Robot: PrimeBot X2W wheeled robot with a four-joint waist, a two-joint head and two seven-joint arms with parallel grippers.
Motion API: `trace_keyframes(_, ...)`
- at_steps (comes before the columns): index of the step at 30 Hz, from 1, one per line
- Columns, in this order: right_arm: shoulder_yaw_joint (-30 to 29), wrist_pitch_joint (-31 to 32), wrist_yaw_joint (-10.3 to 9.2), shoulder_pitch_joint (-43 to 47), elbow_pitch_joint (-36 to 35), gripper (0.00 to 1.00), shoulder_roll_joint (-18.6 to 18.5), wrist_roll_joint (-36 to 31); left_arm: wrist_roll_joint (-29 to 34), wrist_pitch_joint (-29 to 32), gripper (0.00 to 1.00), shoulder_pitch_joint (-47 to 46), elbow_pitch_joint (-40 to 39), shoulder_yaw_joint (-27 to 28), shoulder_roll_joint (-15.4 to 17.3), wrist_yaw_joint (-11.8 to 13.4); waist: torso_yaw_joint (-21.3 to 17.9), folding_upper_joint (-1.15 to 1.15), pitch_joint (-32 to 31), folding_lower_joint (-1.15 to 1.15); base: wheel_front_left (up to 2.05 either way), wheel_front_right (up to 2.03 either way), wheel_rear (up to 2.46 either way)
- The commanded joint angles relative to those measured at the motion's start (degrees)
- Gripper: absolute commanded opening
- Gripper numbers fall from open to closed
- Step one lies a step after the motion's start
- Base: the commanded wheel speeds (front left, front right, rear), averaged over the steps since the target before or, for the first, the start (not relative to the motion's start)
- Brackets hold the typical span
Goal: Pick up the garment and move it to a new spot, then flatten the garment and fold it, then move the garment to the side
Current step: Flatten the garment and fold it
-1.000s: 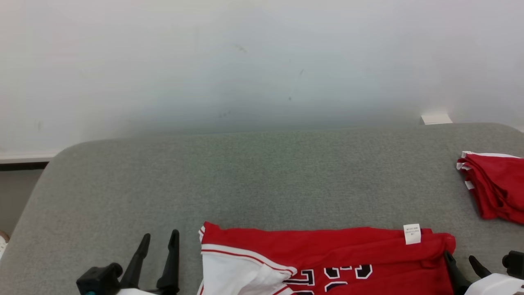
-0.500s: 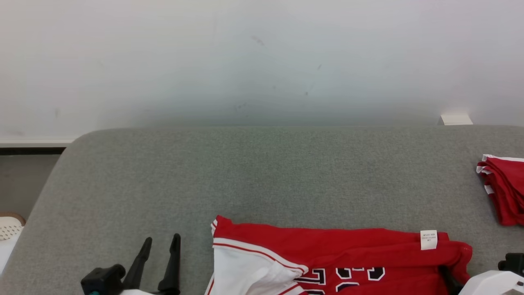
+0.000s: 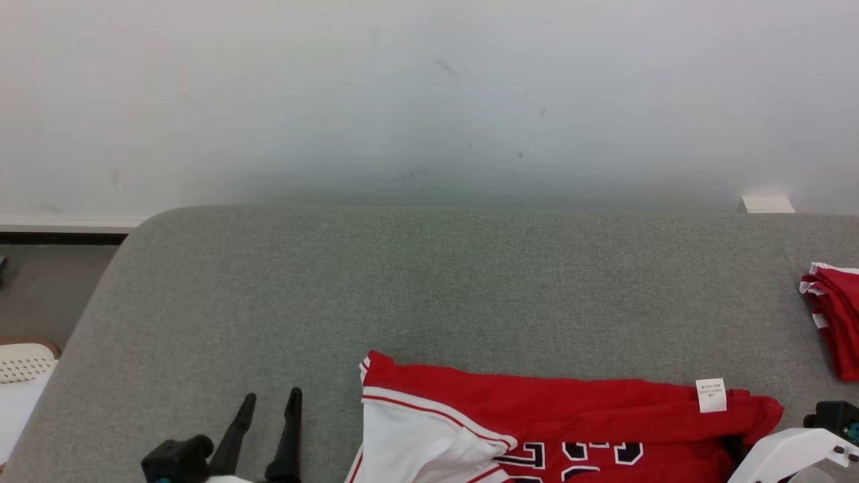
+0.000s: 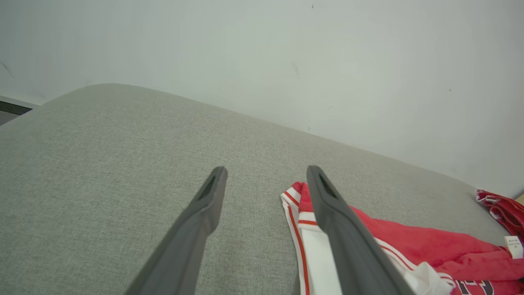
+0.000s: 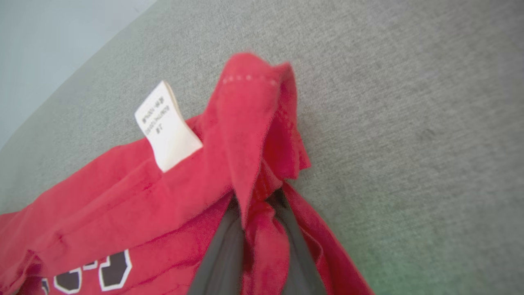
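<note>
The garment [image 3: 537, 416] is a red jersey with white trim and dark numbers, lying at the near edge of the grey padded surface [image 3: 429, 282]. A white label [image 3: 711, 394] sticks up near its right end. In the right wrist view my right gripper [image 5: 257, 209] is shut on a raised fold of the garment [image 5: 245, 135], with red cloth pinched between the two dark fingers [image 5: 221, 254]. Its white wrist housing [image 3: 785, 453] shows at the head view's lower right. My left gripper [image 3: 268, 409] stands open just left of the garment's white-trimmed end [image 4: 299, 205], holding nothing.
A second red folded garment [image 3: 832, 322] lies at the far right of the surface. A white wall rises behind, with a small white block [image 3: 768, 203] at its foot. A white basket [image 3: 23, 362] stands on the floor to the left.
The head camera has turned, shifting the whole picture to the right. My right gripper's fingers, open beside the garment's right end a second ago, have closed on its cloth. The left gripper stays open.
</note>
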Motion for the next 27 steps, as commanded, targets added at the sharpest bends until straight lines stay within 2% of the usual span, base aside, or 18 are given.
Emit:
trace_keyframes(1,0.6,0.2,0.06,0.1,0.2,0.0,0.6,1.1,-0.3,0.0,1.0,-0.2,0.2,0.3,-0.1,-0.3,0.1,0.0,-0.1,0.0,0.0,0.0,0.0)
trace_keyframes(12,-0.6,-7.3,0.03,0.4,-1.8,0.0,-4.5,5.0,-0.5,0.0,1.0,1.0,0.5,1.1,-0.4,-0.3,-0.7,0.0,-0.9,0.0,0.0,0.0,0.0)
trace_keyframes(18,-0.5,-8.9,0.03,0.5,-2.9,0.0,-6.9,6.2,-0.4,0.0,1.0,1.1,1.0,1.0,-0.7,-0.6,-1.4,0.0,-1.1,0.0,0.0,0.0,0.0)
trace_keyframes(23,1.0,-9.5,0.03,1.3,-8.6,0.0,-7.6,6.7,-0.3,0.0,1.0,1.0,1.4,1.1,-1.0,-0.9,-1.2,0.0,-1.3,0.0,0.0,0.0,0.0)
trace_keyframes(27,2.1,-8.8,0.04,2.6,-15.9,0.0,-6.1,8.5,-0.3,0.0,1.0,1.0,1.6,1.6,-0.9,-0.9,-0.5,0.0,-1.6,0.0,0.0,0.0,0.0)
